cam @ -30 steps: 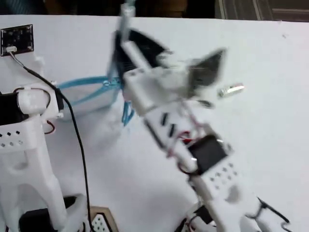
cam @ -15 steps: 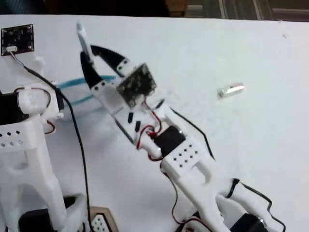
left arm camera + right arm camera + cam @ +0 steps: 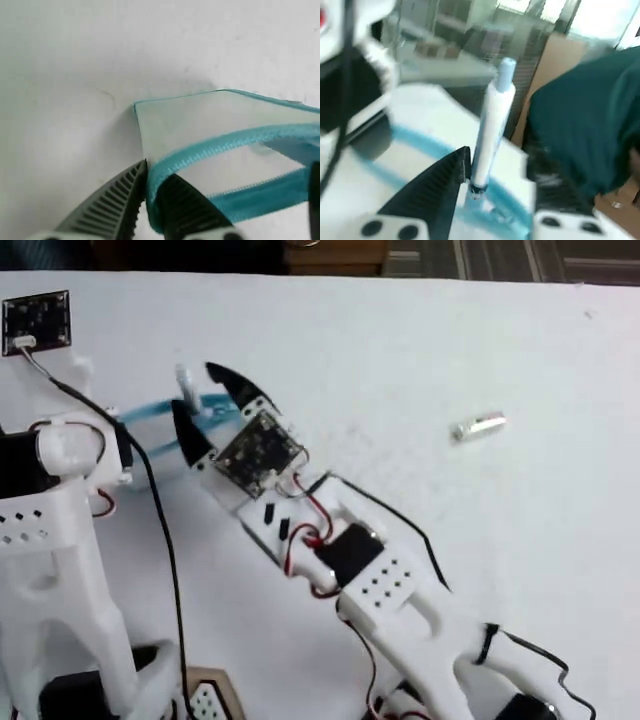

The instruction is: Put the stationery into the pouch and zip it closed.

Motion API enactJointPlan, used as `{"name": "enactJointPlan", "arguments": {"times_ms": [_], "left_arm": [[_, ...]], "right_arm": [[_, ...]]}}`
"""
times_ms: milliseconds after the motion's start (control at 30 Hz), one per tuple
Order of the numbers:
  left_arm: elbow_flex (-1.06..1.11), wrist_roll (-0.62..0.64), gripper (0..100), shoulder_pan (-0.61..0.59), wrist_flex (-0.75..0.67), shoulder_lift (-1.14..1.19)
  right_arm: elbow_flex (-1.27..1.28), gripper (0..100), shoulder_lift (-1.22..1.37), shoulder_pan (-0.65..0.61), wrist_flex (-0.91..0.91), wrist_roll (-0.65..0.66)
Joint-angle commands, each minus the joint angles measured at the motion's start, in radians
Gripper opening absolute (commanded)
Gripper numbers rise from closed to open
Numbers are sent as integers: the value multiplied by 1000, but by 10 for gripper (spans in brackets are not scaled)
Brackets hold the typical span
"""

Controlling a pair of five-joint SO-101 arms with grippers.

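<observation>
The clear pouch [image 3: 200, 120] with a blue zipper lies at the table's left [image 3: 150, 430]. My left gripper [image 3: 152, 175] is shut on its zipper edge near one corner. A white pen [image 3: 184, 388] with a pale blue cap stands upright over the pouch mouth [image 3: 415, 145]. My right gripper [image 3: 195, 388] is open around the pen [image 3: 492, 115], which leans against one black finger [image 3: 445, 185]; the other finger stands well clear of it. A small silver stationery piece [image 3: 477, 426] lies alone on the table to the right.
The left arm's white body [image 3: 50, 520] stands at the left edge with a black cable [image 3: 160, 530] running down beside it. A small black board [image 3: 35, 320] sits at the far left corner. The right arm [image 3: 380, 580] crosses the table diagonally.
My right arm has swung left and down, bringing the pen from above the table's middle to the pouch mouth. Its fingers now stand apart around the pen. The silver piece has not moved.
</observation>
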Motion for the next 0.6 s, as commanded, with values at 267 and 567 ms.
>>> {"name": "enactJointPlan", "arguments": {"times_ms": [267,567], "left_arm": [[-25,-8,22,8,-8,-24],[-25,-8,22,12,-8,-24]], "right_arm": [[-8,265,-160,30,62,3],[-241,265,-4,510,338,-253]]}}
